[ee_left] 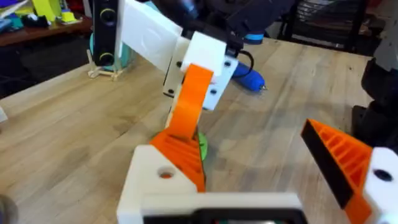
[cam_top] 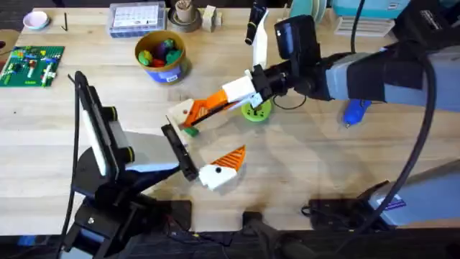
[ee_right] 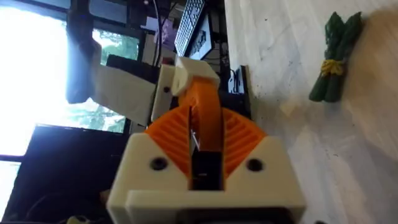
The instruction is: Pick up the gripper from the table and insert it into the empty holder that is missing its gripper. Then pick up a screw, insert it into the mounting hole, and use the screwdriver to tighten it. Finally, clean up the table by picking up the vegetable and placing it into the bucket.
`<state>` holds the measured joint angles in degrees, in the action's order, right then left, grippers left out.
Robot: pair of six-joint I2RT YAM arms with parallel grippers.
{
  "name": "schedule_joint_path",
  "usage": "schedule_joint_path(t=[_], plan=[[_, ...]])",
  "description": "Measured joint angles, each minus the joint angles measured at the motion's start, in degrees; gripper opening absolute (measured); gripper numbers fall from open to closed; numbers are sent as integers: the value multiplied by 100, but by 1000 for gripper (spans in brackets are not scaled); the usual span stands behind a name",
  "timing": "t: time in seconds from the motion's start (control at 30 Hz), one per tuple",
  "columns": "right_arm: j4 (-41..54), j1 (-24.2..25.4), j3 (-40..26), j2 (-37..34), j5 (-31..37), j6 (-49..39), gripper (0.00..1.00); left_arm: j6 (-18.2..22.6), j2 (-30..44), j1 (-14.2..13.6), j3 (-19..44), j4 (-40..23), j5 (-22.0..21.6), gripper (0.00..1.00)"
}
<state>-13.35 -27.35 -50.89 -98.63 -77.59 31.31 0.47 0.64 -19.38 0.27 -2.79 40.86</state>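
**A:** Start closest to the bases. How does the left tool [cam_top: 208, 140] stand?

**B:** Spread wide, nothing between its fingers. One white finger block with its orange pad [cam_top: 223, 167] lies toward the table's [cam_top: 302, 180] front edge, and the other finger is farther in.

**A:** And the orange wedge [cam_top: 215, 103]?

**B:** Off the table. The right tool [cam_top: 233, 96] has it pinched between its ribbed pads [ee_right: 239, 134]. The wedge slants down, and its low end meets the farther white finger of the left tool. The left wrist view shows that contact, but I cannot tell how deep the wedge sits.

**A:** The vegetable [cam_top: 190, 131]?

**B:** On the table just beside that same finger, under the slanting wedge. The right wrist view shows it as a small green bundle [ee_right: 334, 59] lying flat on the wood.

**A:** Farther out?

**B:** A lime-green disc [cam_top: 256, 111] sits just below the right tool. The screwdriver [cam_top: 356, 111] lies well to the right, under the right arm. The bucket [cam_top: 162, 56] stands upright near the back, with coloured toy pieces inside.
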Motion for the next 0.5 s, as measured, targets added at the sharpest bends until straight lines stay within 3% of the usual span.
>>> schedule_joint_path(t=[0.07,0.1,0.5], plan=[[-9,0,0,0,-29,6,76,-4,0,2,0,-4,-19,993],[-13,0,0,0,-44,14,26,-4,0,0,0,-6,-19,993],[-12,-26,0,0,-65,371,10,-6,0,0,0,-4,-93,993]])
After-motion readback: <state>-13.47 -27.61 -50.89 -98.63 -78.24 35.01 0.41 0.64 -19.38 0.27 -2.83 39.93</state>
